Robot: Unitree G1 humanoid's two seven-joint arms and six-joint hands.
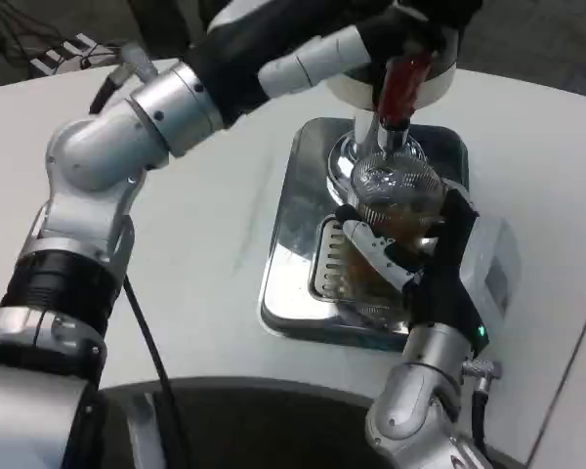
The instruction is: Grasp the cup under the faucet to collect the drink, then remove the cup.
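A clear cup with brown drink in it stands over the grate of the silver drip tray, right under the chrome faucet. My right hand grips the cup from the near right side, white fingers wrapped across its front and black fingers up along its right wall. My left arm reaches across from the left, and my left hand is closing around the red tap handle above the faucet. The lower part of the cup is hidden behind my right fingers.
The white round body of the drink dispenser sits behind the tray. White table surface spreads to the left of the tray. The table's edge runs close on the right, and a black cable hangs near my left forearm.
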